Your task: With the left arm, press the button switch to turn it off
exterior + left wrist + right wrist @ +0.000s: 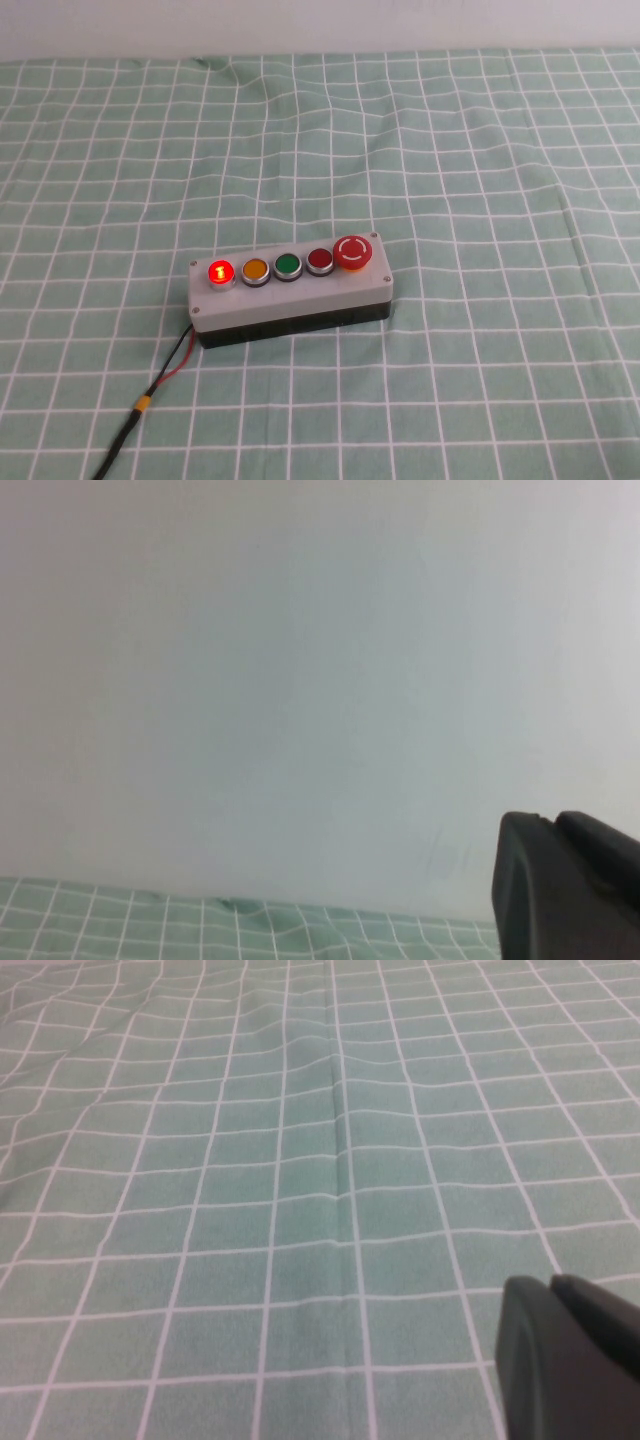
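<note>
From the high view, you see the grey button box (pixel 290 292) lying on the green checked cloth (pixel 480 150), a little toward seven o'clock from the cloth's middle. The button switch (pixel 221 272) sits at the box's nine o'clock end, glowing bright red with a "1" on it. Running toward three o'clock from it come the yellow button (pixel 255 269), the green button (pixel 288 265), the darker red button (pixel 320 260) and the large mushroom button (pixel 353 251). A red and black cable (pixel 150 395) trails from the box toward seven o'clock. Neither arm shows here.

In the left wrist view, you get only a dark piece of the left gripper (pixel 565 885) against a pale wall (pixel 300 680), cloth below; whether it is wide or narrow, you cannot tell.

In the right wrist view, the right gripper (pixel 565 1355) shows one dark piece above bare cloth; its spread cannot be told either.
</note>
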Available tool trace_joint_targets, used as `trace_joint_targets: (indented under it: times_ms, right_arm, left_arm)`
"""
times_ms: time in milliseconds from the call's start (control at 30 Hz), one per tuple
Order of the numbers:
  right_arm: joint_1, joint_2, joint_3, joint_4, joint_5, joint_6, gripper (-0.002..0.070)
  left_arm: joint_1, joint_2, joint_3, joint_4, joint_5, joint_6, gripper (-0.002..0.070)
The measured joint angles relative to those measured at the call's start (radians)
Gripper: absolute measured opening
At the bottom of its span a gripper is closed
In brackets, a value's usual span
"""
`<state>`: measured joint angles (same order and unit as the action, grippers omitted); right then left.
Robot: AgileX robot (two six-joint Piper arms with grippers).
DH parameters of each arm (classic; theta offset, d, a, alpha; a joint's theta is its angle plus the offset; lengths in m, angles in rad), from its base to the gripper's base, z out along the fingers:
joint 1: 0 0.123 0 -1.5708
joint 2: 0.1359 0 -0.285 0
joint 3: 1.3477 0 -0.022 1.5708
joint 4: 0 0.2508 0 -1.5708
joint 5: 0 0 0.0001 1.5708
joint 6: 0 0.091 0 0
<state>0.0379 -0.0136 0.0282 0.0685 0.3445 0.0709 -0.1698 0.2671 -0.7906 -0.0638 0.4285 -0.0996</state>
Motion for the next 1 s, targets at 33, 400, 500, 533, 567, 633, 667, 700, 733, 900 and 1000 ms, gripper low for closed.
trace_joint_targets:
  times_ms: [33, 400, 500, 533, 567, 633, 667, 700, 733, 900, 1000]
  right_arm:
    - [0.0, 0.0, 0.0, 0.0, 0.0, 0.0, -0.0018]
    - [0.0, 0.0, 0.0, 0.0, 0.0, 0.0, -0.0017]
    - [0.0, 0.0, 0.0, 0.0, 0.0, 0.0, -0.0017]
    - [0.0, 0.0, 0.0, 0.0, 0.0, 0.0, -0.0017]
    - [0.0, 0.0, 0.0, 0.0, 0.0, 0.0, -0.0017]
    - [0.0, 0.0, 0.0, 0.0, 0.0, 0.0, -0.0017]
    - [0.0, 0.0, 0.0, 0.0, 0.0, 0.0, -0.0017]
    - [0.0, 0.0, 0.0, 0.0, 0.0, 0.0, -0.0017]
    - [0.0, 0.0, 0.0, 0.0, 0.0, 0.0, -0.0017]
    - [0.0, 0.0, 0.0, 0.0, 0.0, 0.0, -0.0017]
    - [0.0, 0.0, 0.0, 0.0, 0.0, 0.0, -0.0017]
  left_arm:
    - [0.0, 0.011, 0.0, 0.002, 0.005, 0.0, -0.0002]
    - [0.0, 0.174, -0.002, -0.165, 0.053, 0.136, -0.0002]
    - [0.0, 0.242, -0.017, -0.232, 0.106, 0.258, -0.0002]
    - [0.0, 0.27, -0.033, -0.245, 0.127, 0.284, -0.0002]
    - [0.0, 0.295, -0.049, -0.253, 0.151, 0.301, -0.0002]
    - [0.0, 0.362, -0.106, -0.26, 0.207, 0.342, -0.0002]
    - [0.0, 0.4, -0.143, -0.262, 0.232, 0.356, -0.0002]
    - [0.0, 0.438, -0.183, -0.264, 0.264, 0.37, -0.0002]
    - [0.0, 0.48, -0.224, -0.264, 0.299, 0.38, -0.0002]
    - [0.0, 0.68, -0.402, -0.264, 0.472, 0.394, -0.0002]
    - [0.0, 0.809, -0.471, -0.264, 0.565, 0.396, -0.0002]
